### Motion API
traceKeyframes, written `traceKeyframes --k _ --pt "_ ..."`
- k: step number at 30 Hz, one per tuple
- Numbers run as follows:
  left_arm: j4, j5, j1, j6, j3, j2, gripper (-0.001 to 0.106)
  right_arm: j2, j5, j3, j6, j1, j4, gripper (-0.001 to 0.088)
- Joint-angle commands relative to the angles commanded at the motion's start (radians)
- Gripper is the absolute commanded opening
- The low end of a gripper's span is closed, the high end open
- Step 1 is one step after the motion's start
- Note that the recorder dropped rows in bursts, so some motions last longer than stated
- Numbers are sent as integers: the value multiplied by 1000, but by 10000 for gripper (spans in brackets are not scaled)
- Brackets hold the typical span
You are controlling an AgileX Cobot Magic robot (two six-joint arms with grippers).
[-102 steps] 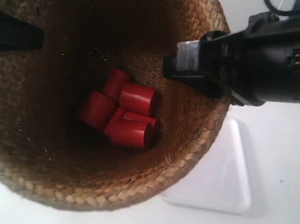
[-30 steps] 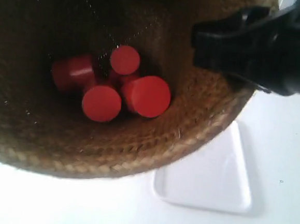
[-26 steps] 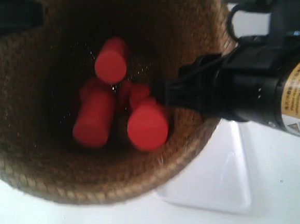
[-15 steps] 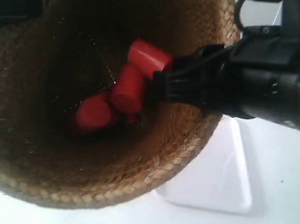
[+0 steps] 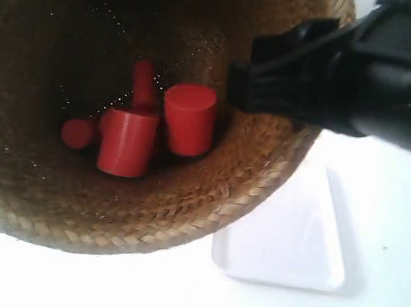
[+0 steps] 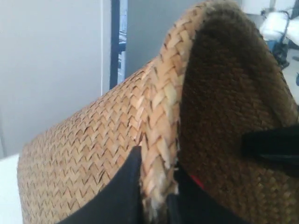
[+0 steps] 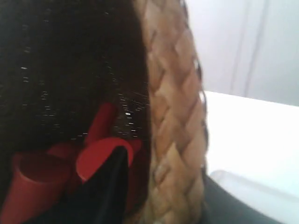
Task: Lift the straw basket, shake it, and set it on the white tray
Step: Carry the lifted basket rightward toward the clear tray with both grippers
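Observation:
The straw basket [image 5: 187, 209] is held up in the air close to the exterior camera, its dark inside holding several red cylinders [image 5: 128, 142]. My left gripper [image 6: 156, 186] is shut on the straw basket's braided rim [image 6: 161, 140], one finger outside and one inside. My right gripper [image 7: 159, 186] is shut on the opposite rim [image 7: 175, 140], one finger inside next to the red cylinders [image 7: 98, 156]. The arm at the exterior view's right [image 5: 339, 86] reaches over the rim. The white tray [image 5: 291, 238] lies on the table below, partly hidden by the basket.
A white table surface [image 5: 393, 211] surrounds the tray. A pale wall and a blue post [image 6: 114, 42] stand behind the basket in the left wrist view.
The basket has kept shifting and tilting between frames, and the red cylinders inside have tumbled into new positions. Both grippers have stayed on the rim.

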Motion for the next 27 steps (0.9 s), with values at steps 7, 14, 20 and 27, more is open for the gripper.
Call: traceKeyframes --k 7,14,20,27 --pt "104 -159 0 -11 35 -5 0 15 206 19 80 37 -217 0" --pt "95 -16 0 -7 -70 -75 0 -72 21 -74 -234 119 96 0" --pt "51 44 0 -58 -78 29 0 28 158 -85 -69 92 -25 0" --pt "192 136 0 -133 -62 0 0 42 206 -124 -256 186 132 0"
